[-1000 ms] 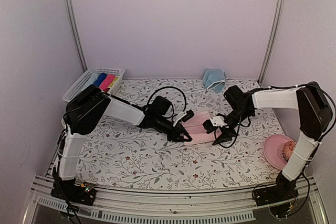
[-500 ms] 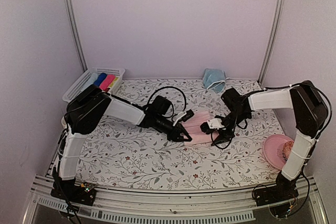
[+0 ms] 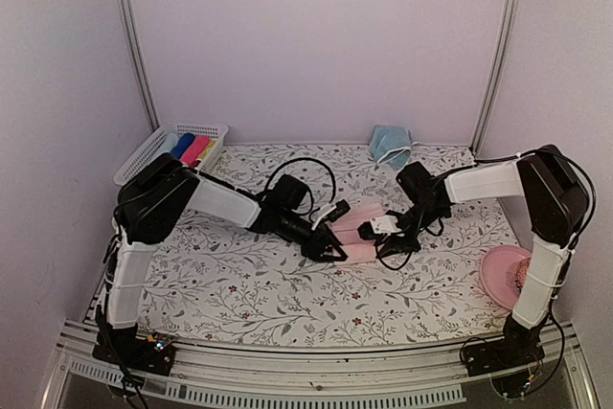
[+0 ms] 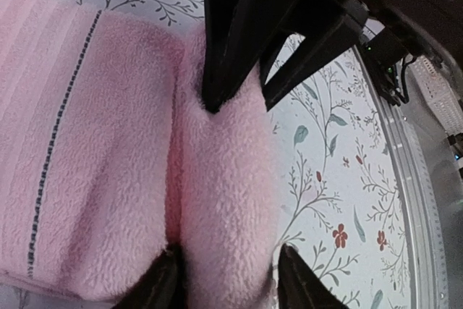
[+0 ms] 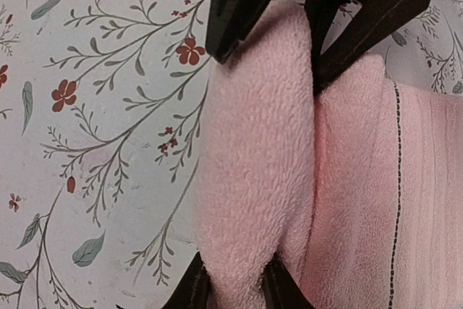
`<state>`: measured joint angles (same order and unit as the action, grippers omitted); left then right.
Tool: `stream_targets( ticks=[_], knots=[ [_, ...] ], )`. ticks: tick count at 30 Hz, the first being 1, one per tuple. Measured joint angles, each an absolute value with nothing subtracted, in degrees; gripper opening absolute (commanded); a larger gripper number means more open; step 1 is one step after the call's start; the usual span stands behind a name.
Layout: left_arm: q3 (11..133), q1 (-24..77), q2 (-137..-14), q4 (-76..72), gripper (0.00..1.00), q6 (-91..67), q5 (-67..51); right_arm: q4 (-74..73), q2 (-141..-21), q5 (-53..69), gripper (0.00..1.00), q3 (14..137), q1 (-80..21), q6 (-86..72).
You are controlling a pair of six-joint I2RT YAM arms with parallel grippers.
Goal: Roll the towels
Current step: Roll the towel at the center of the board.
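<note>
The pale pink towel (image 3: 367,214) lies mid-table, its near edge rolled into a thick fold (image 4: 228,179). My left gripper (image 3: 333,247) is at the roll's left end. In the left wrist view the left gripper (image 4: 228,285) is open, its fingertips (image 4: 165,284) straddling the roll without squeezing it. My right gripper (image 3: 370,234) faces it from the right. In the right wrist view the right gripper (image 5: 235,291) is shut on the roll (image 5: 253,179), pinching the pile narrow. The light blue face mask (image 3: 389,144) lies crumpled at the back wall.
A white basket (image 3: 144,152) with coloured cloth tubes sits at the back left. A round pink plate (image 3: 500,270) lies at the right edge beside the right arm's base. Black cables loop over the cloth behind both grippers.
My right gripper has moved left onto the roll and closed on it. My left gripper's jaws have spread apart and let go of the fold. The roll has shifted slightly left.
</note>
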<state>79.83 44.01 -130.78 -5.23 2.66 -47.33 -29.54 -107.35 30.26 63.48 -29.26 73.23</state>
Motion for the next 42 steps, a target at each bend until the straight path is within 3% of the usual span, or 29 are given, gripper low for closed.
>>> stream_targets(
  ticks=[3, 13, 18, 25, 42],
  knots=[
    [76.8, 44.0, -128.0, -5.7, 0.6, 3.6, -46.0, -30.2, -108.0, 30.3, 0.15, 64.4, -29.3, 72.6],
    [58.9, 44.6, -113.5, -13.1, 0.64, 9.8, -32.8, -41.3, -112.8, 33.0, 0.13, 72.9, -29.3, 72.3],
    [54.5, 50.4, -109.3, -19.9, 0.66, 17.2, -21.1, -48.7, -116.2, 36.0, 0.13, 77.7, -29.1, 73.1],
    [53.5, 58.8, -109.3, -25.1, 0.67, 25.6, -11.6, -57.2, -119.9, 39.7, 0.13, 81.6, -28.3, 74.3],
    [57.5, 61.5, -116.4, -26.7, 0.61, 33.0, -3.0, -63.4, -123.1, 42.6, 0.14, 84.4, -26.9, 74.5]
  ],
)
